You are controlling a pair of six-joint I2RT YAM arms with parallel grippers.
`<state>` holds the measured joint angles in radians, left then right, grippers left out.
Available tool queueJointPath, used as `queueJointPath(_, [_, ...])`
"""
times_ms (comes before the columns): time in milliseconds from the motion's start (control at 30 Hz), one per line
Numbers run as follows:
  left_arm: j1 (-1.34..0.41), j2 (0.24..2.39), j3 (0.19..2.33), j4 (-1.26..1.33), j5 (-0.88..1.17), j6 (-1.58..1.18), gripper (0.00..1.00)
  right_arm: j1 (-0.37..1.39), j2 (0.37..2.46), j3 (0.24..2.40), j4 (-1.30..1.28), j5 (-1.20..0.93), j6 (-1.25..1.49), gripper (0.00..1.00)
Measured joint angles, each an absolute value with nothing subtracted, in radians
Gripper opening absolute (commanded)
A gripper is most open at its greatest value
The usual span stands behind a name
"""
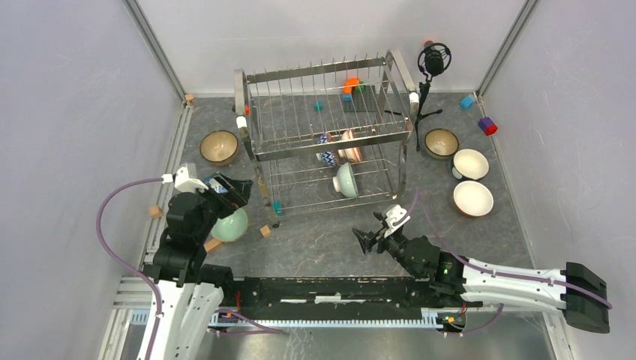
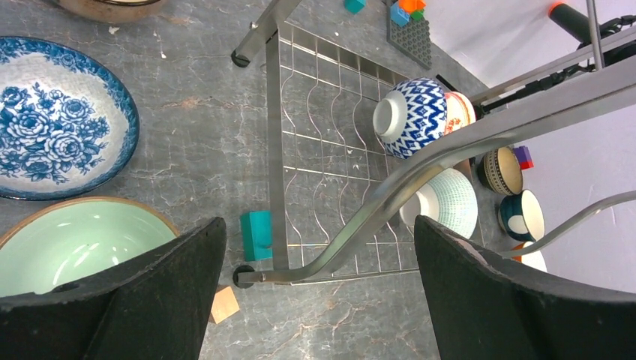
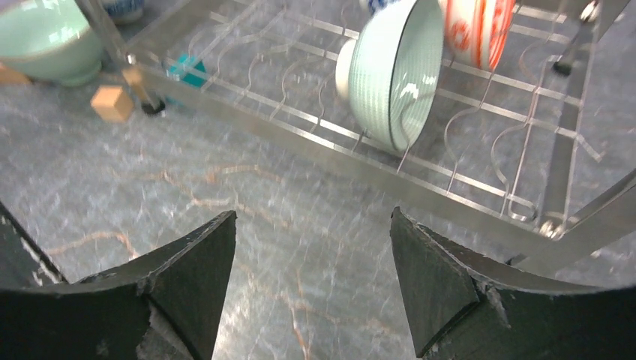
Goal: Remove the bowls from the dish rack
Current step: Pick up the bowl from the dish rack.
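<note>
Hovering over a pale green bowl (image 1: 231, 225) on the tabletop (image 1: 315, 244), left of the dish rack (image 1: 264, 154), the left gripper (image 1: 227, 191) is spread wide, empty. The right gripper (image 1: 377, 231), also spread and empty, faces the rack, where a ribbed green bowl (image 3: 394, 75), a blue-patterned bowl (image 2: 412, 116) and a red-and-white bowl (image 3: 480, 30) stand on edge.
</note>
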<state>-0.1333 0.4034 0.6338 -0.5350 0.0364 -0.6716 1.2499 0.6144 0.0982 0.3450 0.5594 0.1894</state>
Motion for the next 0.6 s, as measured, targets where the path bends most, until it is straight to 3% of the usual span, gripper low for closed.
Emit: queueJointPath(600, [-0.230, 0.462, 0.645, -0.582, -0.135, -0.646, 0.99, 1.234, 0.852, 0.414, 0.513, 0.708, -0.075, 0.82])
